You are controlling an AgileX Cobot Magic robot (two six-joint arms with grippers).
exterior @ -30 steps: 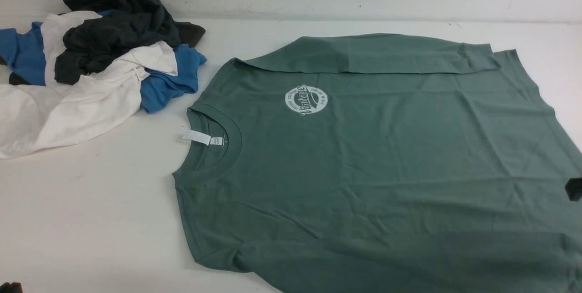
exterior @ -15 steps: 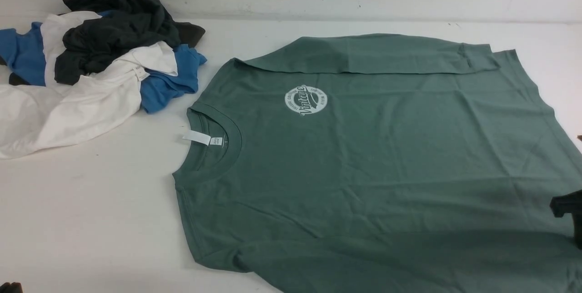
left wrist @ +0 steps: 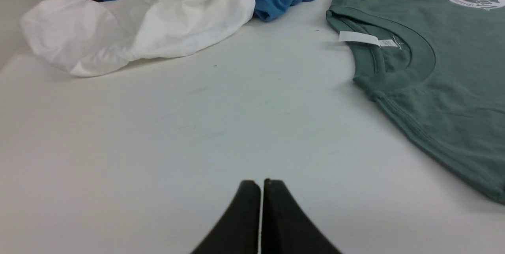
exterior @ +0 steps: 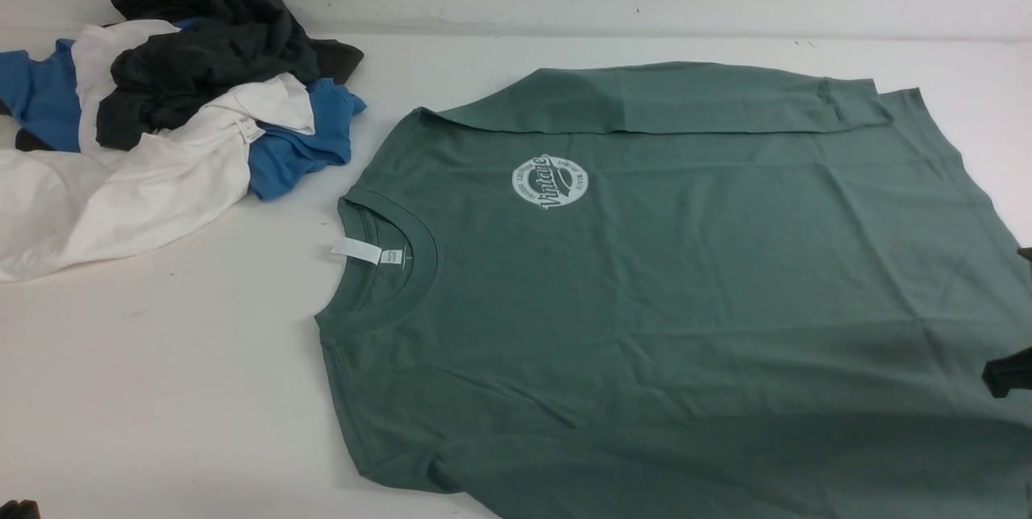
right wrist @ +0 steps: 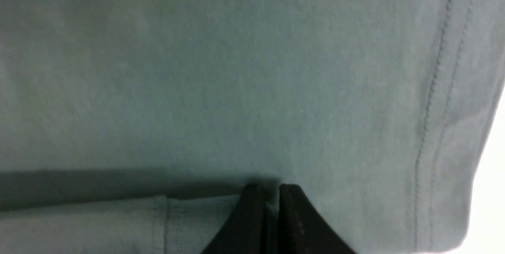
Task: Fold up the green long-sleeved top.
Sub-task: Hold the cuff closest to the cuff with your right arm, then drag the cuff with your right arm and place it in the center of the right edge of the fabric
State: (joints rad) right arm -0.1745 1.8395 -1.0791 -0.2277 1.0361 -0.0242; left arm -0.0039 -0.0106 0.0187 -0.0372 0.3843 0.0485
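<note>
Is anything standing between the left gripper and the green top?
Nothing visible does. Only bare table lies between the left gripper and the green long-sleeved top; the pile of other clothes sits apart from that path.

clothes pile (exterior: 161,116) left of top (exterior: 685,277), seemingly farther back

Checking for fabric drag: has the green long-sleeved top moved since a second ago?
Yes. The green long-sleeved top has slid slightly right and toward the robot; its neck label sits farther from the unmoved clothes pile.
</note>
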